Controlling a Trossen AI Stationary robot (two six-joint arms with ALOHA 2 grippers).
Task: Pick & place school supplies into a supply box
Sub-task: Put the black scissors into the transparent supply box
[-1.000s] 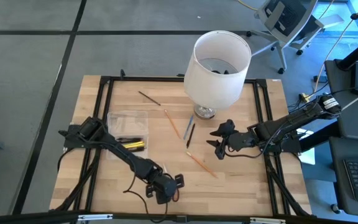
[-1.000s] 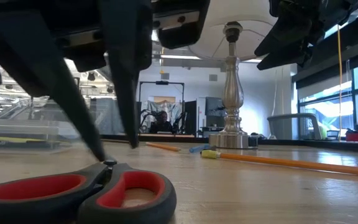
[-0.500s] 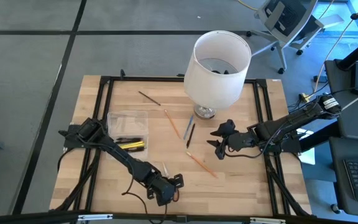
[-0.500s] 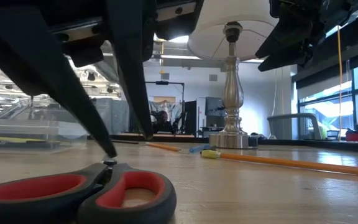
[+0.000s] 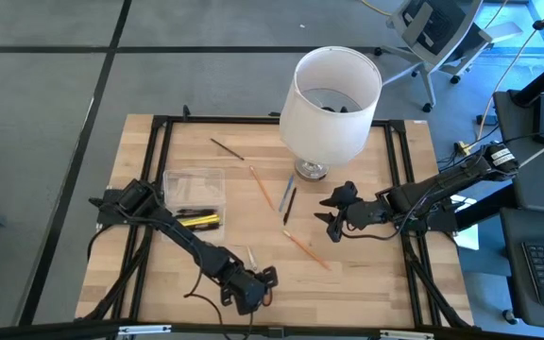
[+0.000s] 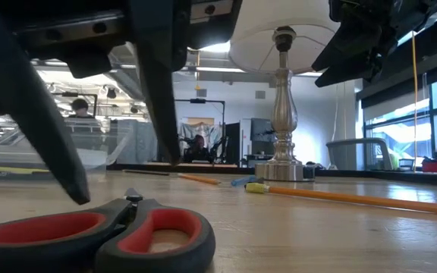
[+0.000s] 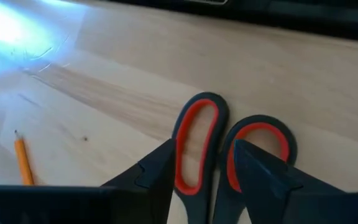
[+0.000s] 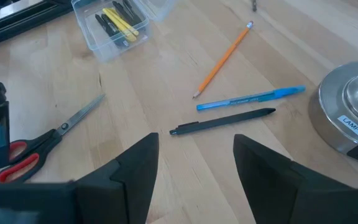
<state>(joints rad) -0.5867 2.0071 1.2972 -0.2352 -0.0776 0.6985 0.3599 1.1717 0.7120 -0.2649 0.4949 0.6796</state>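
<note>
The left pincer hangs with its fingers partly open, straddling the red-handled scissors that lie flat on the desk near its front edge. The right pincer waits released above the desk's right side, near a black pen and blue pen. The clear supply box, holding yellow and black pens, sits at the left.

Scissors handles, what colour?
Red loops edged in black on the scissors; the left wrist view shows it best.
</note>
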